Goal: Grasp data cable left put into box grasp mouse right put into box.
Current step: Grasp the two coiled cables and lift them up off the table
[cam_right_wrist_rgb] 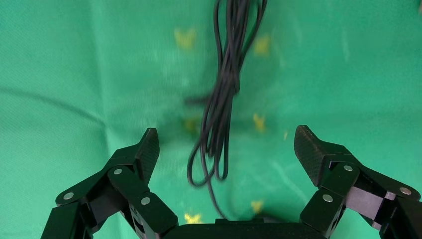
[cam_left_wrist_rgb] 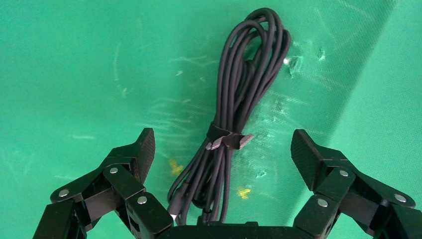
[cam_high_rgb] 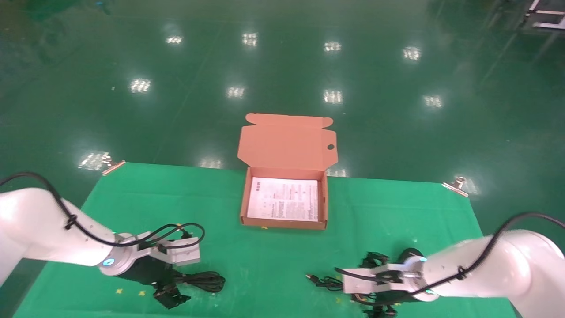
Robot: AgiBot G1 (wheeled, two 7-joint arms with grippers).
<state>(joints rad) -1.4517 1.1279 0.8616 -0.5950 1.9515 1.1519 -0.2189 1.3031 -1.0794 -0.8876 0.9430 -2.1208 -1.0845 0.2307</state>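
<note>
1. While the box (cam_high_rgb: 284, 207) sits open at the far middle of the green tabletop (cam_high_rgb: 375, 207), its lid standing back and a white printed sheet (cam_high_rgb: 283, 199) lying flat inside, both arms are low over the near edge.
2. The left tool (cam_left_wrist_rgb: 222, 149) hangs just above the data cable (cam_left_wrist_rgb: 244, 84), fingers (cam_left_wrist_rgb: 143, 149) spread wide on either side of the bundle and gripping nothing.
3. The data cable lies on the cloth at the near left, its loops bound midway by a small strap (cam_left_wrist_rgb: 226, 140), the looped end pointing away from the wrist.
4. The right tool (cam_right_wrist_rgb: 226, 147) is also wide open and empty, its fingers (cam_right_wrist_rgb: 311, 149) straddling a loose hank of thin black cord (cam_right_wrist_rgb: 224, 99) resting on the cloth.
5. In the head view, that cord (cam_high_rgb: 324, 281) trails leftward from beneath the right wrist at the near right.
6. The mouse (cam_high_rgb: 411, 255) shows only as a dark rounded shape behind the right wrist, mostly hidden.
</note>
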